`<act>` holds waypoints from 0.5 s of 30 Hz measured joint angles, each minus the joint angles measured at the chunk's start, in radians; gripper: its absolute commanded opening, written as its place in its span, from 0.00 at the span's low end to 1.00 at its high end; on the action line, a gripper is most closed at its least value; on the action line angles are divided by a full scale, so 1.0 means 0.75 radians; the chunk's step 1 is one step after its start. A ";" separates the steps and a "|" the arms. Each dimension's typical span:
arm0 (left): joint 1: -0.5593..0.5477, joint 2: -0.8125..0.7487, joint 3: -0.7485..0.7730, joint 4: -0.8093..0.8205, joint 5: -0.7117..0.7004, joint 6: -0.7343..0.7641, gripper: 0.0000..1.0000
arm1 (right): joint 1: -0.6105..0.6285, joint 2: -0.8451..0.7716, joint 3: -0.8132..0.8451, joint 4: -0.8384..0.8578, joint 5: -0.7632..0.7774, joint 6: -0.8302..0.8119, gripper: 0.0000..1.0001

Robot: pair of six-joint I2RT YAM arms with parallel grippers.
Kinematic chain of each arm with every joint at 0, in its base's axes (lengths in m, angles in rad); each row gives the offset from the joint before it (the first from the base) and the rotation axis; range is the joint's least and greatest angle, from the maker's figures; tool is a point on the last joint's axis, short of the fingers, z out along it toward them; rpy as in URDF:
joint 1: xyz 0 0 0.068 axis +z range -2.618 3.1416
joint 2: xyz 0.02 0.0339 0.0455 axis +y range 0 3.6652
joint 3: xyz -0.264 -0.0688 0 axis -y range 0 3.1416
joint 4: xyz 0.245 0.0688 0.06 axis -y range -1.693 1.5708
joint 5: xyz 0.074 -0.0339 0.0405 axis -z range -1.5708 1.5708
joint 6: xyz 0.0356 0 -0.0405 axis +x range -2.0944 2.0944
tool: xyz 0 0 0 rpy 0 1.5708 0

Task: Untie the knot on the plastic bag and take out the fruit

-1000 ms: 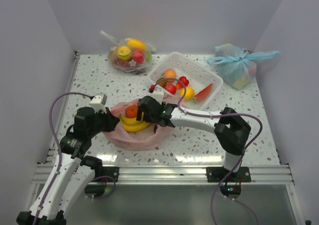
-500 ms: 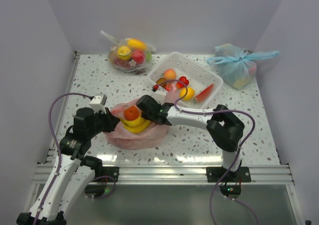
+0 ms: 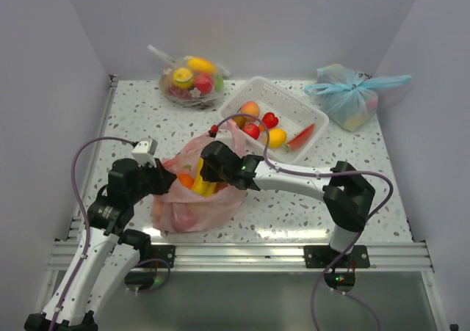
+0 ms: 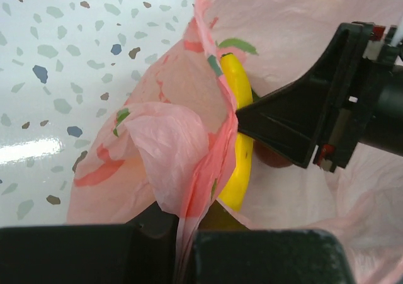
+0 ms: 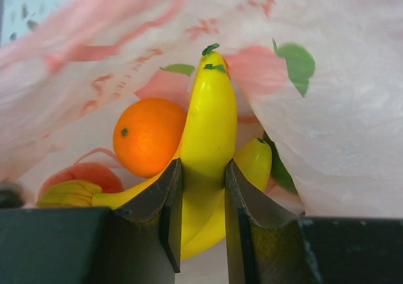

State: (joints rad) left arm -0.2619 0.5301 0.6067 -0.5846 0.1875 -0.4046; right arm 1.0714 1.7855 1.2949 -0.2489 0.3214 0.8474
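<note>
1. Pink film is nipped tight between the jaws of the left gripper [image 4: 186, 246]. It is the rim of the plastic bag [image 4: 170, 145], rising straight up from the fingers.
2. Just ahead of that gripper, the right gripper [image 5: 203, 170] reaches into the bag's mouth from the opposite side. It is clamped on a yellow banana [image 5: 211, 107], one finger on each flank, with the banana's green tip pointing up.
3. Left of those fingers, inside the bag, an orange [image 5: 148, 136] touches the banana. A reddish fruit [image 5: 82, 174] lies lower left of it, and a second banana [image 5: 255, 161] peeks out past the right finger.
4. Beneath both grippers the bag sits bunched on the speckled table [image 3: 294, 206].
5. Beyond the right gripper, a white basket [image 3: 294, 97] holds loose fruit [image 3: 261, 122]. Farther off to its left is a clear bag [image 3: 189, 81], and to its right a light blue bag [image 3: 349, 96].
</note>
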 measured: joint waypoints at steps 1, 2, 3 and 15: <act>0.000 -0.001 0.000 0.000 -0.001 0.000 0.00 | 0.014 -0.011 -0.004 0.019 -0.013 -0.033 0.00; 0.000 -0.004 0.000 0.000 -0.001 0.000 0.00 | 0.025 -0.024 -0.011 0.042 -0.025 -0.065 0.00; 0.000 -0.007 0.000 0.000 -0.001 0.000 0.00 | 0.035 -0.037 -0.017 0.060 -0.035 -0.097 0.00; 0.000 0.205 0.202 0.060 -0.063 0.014 0.00 | 0.053 -0.070 0.086 0.274 0.105 -0.571 0.00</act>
State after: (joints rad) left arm -0.2619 0.6838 0.7582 -0.5400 0.1402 -0.3943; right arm 1.1114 1.7329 1.3598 -0.0437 0.4000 0.4194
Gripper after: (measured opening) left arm 0.029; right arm 0.281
